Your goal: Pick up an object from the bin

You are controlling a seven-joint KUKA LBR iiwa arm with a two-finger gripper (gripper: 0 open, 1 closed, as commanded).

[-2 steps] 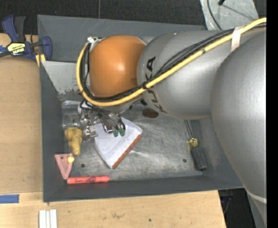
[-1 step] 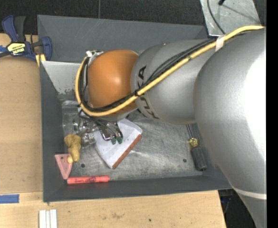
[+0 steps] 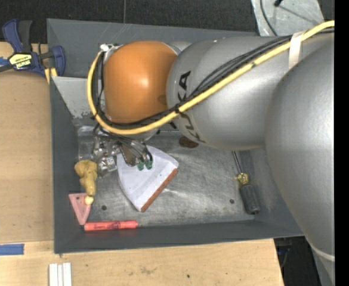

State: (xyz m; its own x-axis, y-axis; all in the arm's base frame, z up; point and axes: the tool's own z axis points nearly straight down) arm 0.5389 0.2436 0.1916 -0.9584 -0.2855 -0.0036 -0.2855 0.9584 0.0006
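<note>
In the camera view, the hand (image 3: 136,159) hangs under the arm's orange cover, over the upper left corner of a white wedge-shaped slab with a rust-brown edge (image 3: 149,182). The slab lies flat on the floor of the grey metal bin (image 3: 210,180). Whether the hand is apart or together I cannot tell (the wrist hardware crowds it), and nothing shows clamped in it.

The slab is the thing nearest the hand, and the main risks seem to lie with it. It is broad and flat, so a grip from above may find no edge and only push it across the floor. A grip on that one corner would probably let the slab swing and slip out on the lift.

A small yellow toy figure (image 3: 86,175) stands just left of the slab, close enough that it might be knocked or pinched along with it. A pink triangular piece (image 3: 79,207) and a red marker (image 3: 110,225) lie below and to the left of the slab, and a sliding slab could jam against them. A black-handled screwdriver (image 3: 249,196) lies well to its right, likely clear of any trouble.
</note>
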